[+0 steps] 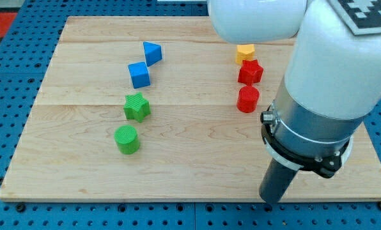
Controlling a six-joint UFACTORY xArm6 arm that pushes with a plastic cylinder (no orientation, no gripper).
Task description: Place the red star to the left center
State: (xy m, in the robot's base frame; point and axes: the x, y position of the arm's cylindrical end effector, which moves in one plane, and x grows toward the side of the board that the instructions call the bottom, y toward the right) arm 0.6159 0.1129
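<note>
I need to bring my tip (272, 199) round to the view's right of the red star (250, 71), then push it steadily leftward, passing between the blue cube (139, 75) and green star (137, 107). My tip touches nothing, near the board's bottom edge. The red star sits up top, well apart, between the yellow block (245, 52) and red cylinder (247, 99).

Your tool's tip (272, 199) sits at the wooden bench's (197, 160) bottom right, well below the red star block (250, 71).
</note>
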